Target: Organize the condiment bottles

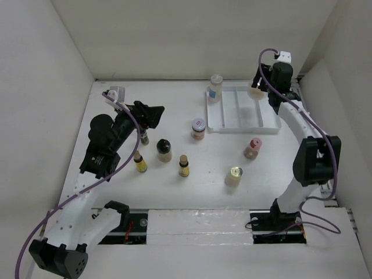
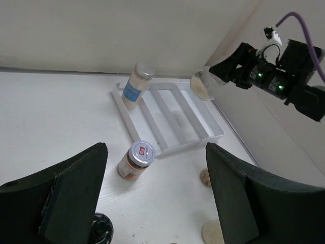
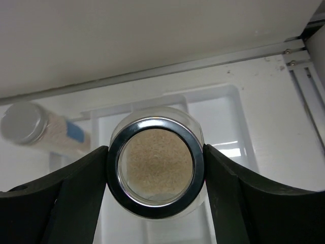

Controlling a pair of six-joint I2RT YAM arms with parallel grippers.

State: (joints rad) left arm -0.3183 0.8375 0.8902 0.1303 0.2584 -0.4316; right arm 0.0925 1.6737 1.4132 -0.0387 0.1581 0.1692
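The step in hand looks like placing: the right gripper is clamped on a clear, silver-capped jar, held over the far end of the white tray, toward its right side. The next move calls for lowering it upright into a lane, then releasing it without tipping it. The left gripper hangs left of the tray, jaws apart and empty. The count is nine condiment bottles: one held, one blue-labelled bottle at the tray's far-left corner, and seven on the worktop in front of and left of the tray.
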